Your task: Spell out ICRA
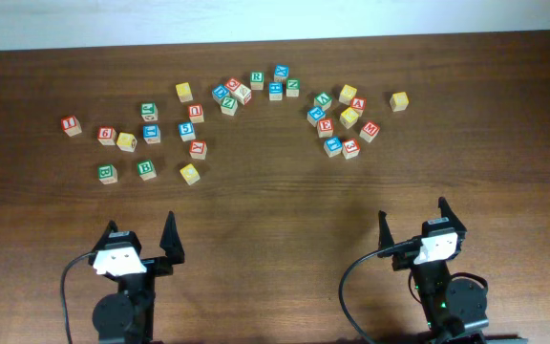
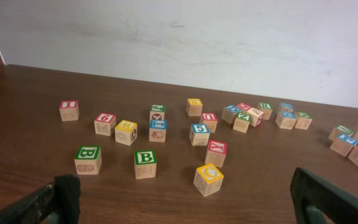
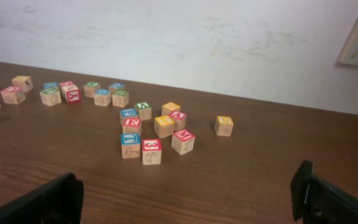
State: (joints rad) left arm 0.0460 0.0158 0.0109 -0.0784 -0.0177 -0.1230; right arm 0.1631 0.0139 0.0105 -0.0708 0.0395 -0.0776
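Wooden letter cubes lie scattered across the far half of the brown table (image 1: pixel 275 205). The red "I" cube (image 1: pixel 71 125) (image 2: pixel 69 110) is at the far left. The green "R" cube (image 1: pixel 257 79) sits in the middle cluster at the back. The red "A" cube (image 1: pixel 357 105) (image 3: pixel 178 117) is in the right cluster. A yellow cube (image 1: pixel 190 174) (image 2: pixel 209 179) with a C-like letter lies nearest my left gripper. My left gripper (image 1: pixel 142 234) (image 2: pixel 185 199) and right gripper (image 1: pixel 413 225) (image 3: pixel 188 196) both stand open and empty near the front edge, well short of the cubes.
Two green "B" cubes (image 1: pixel 108 173) (image 1: pixel 146 169) lie front left. A red "E" cube (image 1: pixel 325 124) and a red "3" cube (image 1: pixel 350 147) sit in the right cluster. A lone yellow cube (image 1: pixel 399 100) lies far right. A white wall (image 2: pixel 179 43) rises behind the table.
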